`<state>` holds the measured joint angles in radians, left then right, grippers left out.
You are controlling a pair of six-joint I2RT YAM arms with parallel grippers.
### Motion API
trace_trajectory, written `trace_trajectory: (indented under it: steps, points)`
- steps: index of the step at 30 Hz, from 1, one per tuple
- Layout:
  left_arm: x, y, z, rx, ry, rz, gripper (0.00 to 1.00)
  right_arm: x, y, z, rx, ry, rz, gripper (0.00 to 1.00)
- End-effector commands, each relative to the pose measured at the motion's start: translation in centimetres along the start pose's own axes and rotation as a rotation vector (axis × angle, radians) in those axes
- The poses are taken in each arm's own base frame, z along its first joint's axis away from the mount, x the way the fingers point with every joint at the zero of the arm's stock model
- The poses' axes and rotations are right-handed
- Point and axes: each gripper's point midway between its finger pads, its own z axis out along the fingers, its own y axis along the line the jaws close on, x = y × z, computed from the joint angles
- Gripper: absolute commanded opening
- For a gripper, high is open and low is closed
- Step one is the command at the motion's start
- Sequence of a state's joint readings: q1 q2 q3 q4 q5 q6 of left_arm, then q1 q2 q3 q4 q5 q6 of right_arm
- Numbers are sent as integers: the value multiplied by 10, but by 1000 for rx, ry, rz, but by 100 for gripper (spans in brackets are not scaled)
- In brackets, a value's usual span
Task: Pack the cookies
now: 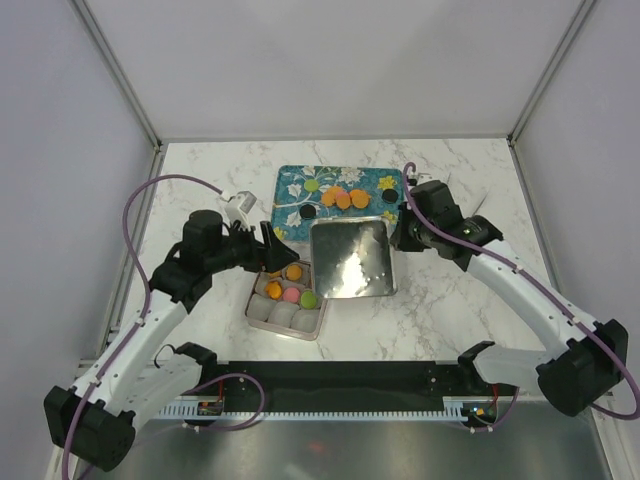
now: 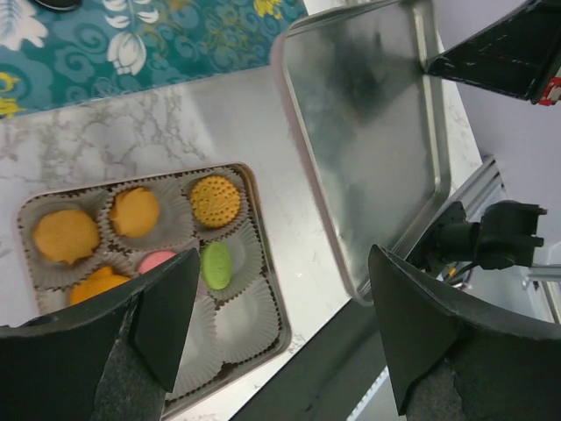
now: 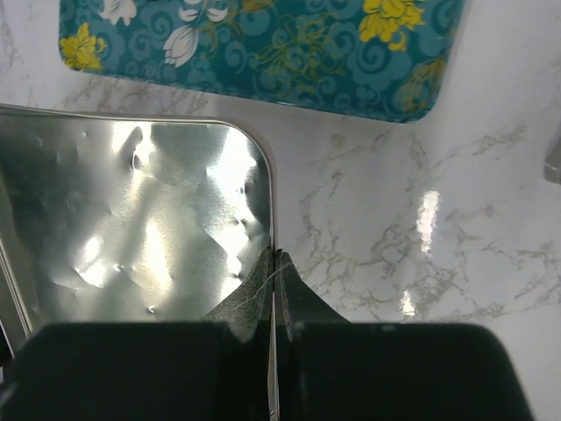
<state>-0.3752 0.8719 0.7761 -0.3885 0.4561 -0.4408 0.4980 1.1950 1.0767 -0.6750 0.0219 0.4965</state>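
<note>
Bare metal shows on the lid, which lies inside-up at centre frame of the top view, just right of the box and just below the teal tray.

**Progress.** Packing is judged partly done.
- Six cookies sit in paper cups in the box: four orange, one pink and one light green.
- The row of empty cups nearest the arms has nothing in it.
- More cookies lie loose on the teal tray at upper centre: a line of three orange ones, a green one and a black one to their left, and another black one to their right.
- What is left is to put the lid on.

**Grippers.**
- The left gripper hangs over the box's upper edge. Its jaws are spread wide and carry nothing.
- The right gripper is clamped on the lid's right rim. The right wrist view shows the thin edge pinched between the fingers.

**Not determinable.**
- In the top view the left gripper covers the box's upper left cup.
- In the left wrist view a finger hides the box's lower left corner.
- The lid's outer face is not visible.
</note>
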Motion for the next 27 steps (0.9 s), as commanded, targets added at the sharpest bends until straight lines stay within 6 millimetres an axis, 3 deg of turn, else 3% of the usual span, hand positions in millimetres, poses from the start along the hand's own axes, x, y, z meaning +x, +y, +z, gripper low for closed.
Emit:
trace_trajectory:
  steps: [1, 6, 12, 15, 16, 18, 19, 20, 21, 24, 25, 27]
  points:
    - [-8, -20, 9, 105, -37, -47, 85, -16, 50, 3, -131, -29, 1, 0]
    - [-7, -20, 18, 120, -40, -80, 84, -29, 78, 7, -211, -59, 46, 0]
    - [-8, -18, 22, 116, -46, -100, 77, -27, 109, 13, -279, -58, 72, 0]
    - [-10, -18, 23, 116, -47, -108, 66, -24, 117, 19, -293, -58, 81, 0]
    - [-10, -18, 23, 115, -46, -112, 56, -22, 120, 21, -292, -56, 86, 0]
    - [-12, -20, 23, 119, -46, -124, 45, -23, 121, 23, -297, -66, 92, 0]
    - [-12, -20, 23, 119, -45, -128, 34, -21, 121, 24, -295, -65, 90, 2]
    - [-13, -21, 23, 121, -45, -132, 29, -22, 120, 24, -294, -68, 89, 5]
    - [-13, -21, 22, 117, -47, -135, 20, -23, 119, 24, -288, -77, 85, 13]
    - [-16, -24, 19, 116, -51, -137, 9, -25, 109, 25, -247, -105, 67, 27]
    - [-18, -24, 18, 109, -49, -143, 6, -26, 104, 23, -227, -121, 62, 40]
    - [-19, -25, 17, 103, -44, -154, 2, -27, 89, 24, -154, -144, 28, 51]
